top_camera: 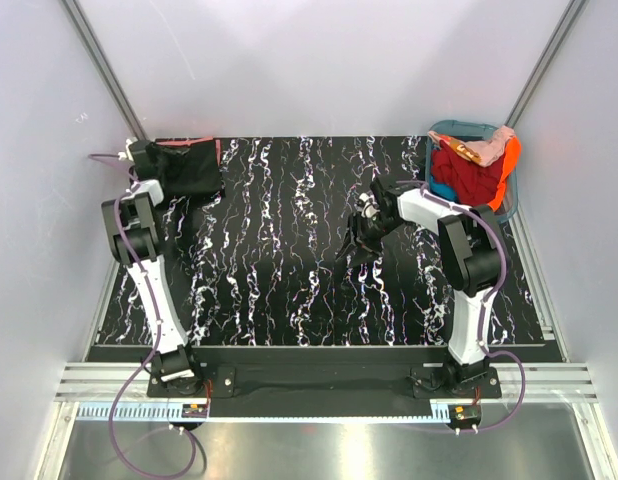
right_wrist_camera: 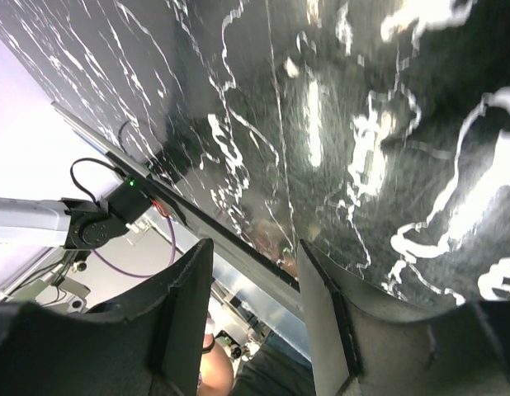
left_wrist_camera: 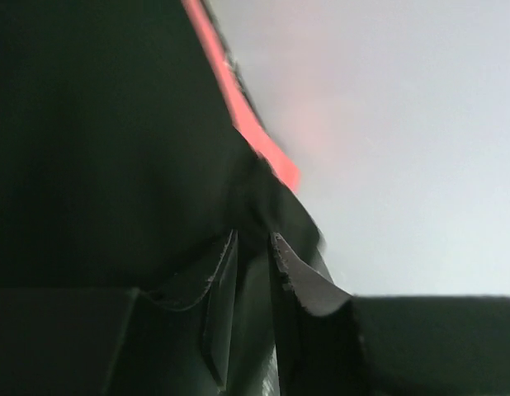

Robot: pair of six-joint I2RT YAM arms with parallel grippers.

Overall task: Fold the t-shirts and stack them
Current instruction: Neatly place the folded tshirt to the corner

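- Spreading across the white-walled cell, the bench (top_camera: 289,300) is a flat rectangle. Its glossy black top is streaked with white, marble-like veins.
- The left arm (top_camera: 152,295) and the right arm (top_camera: 472,310) rise from the near edge. Both are hard white and black shells, with thin purple cables looping off them.
- The black t-shirt (top_camera: 189,170) lies folded into a soft, matte, roughly square pad in the far-left corner of the bench.
- The basket (top_camera: 469,129) is teal plastic with a rounded rim and stands in the far-right corner. It is heaped with a crumpled red cloth (top_camera: 464,175), an orange cloth (top_camera: 509,165) and a pale pink cloth (top_camera: 484,147) lying on top.
- The right claw (right_wrist_camera: 255,245) hangs over the middle of the bench, well apart from both shirts. Its two dark, curved fingers stand wide, with nothing held between them.
- The left claw (left_wrist_camera: 253,238) is at the edge of the black t-shirt. Its dark fingers (left_wrist_camera: 296,285) stand a narrow gap apart, and black cloth bunches against their tips. I cannot tell whether any cloth is pinched between them.
- The coral-pink t-shirt (left_wrist_camera: 238,107) shows only as a thin, bright strip along the far and right edges of the black t-shirt, lying directly against it.
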